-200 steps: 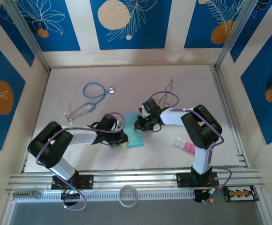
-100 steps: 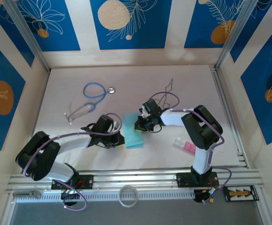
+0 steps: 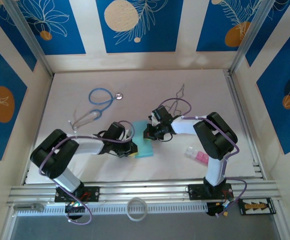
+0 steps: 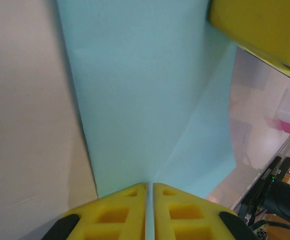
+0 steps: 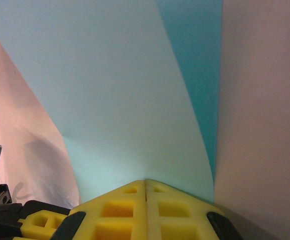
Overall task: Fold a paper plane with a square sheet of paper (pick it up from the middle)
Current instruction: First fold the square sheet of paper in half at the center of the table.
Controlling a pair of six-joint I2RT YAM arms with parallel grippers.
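Note:
The square sheet of paper is light turquoise and lies between my two grippers near the table's middle. In the left wrist view the sheet shows a diagonal crease running up from my left gripper, which is slightly open, with the sheet seen through the gap. From above, the left gripper sits at the sheet's left edge. My right gripper is at its upper right edge. The right gripper is shut on the sheet. A paper plane is out of view.
A blue-tubed stethoscope lies at the back left. Small pink and clear blocks sit beside the right arm's base. A thin wire piece lies behind the right arm, and a white ring rests on the front rail.
Half a second ago the left arm's elbow hung lower and farther left; it has swung back up. Its gripper stayed at the sheet's left edge. The right arm has not moved.

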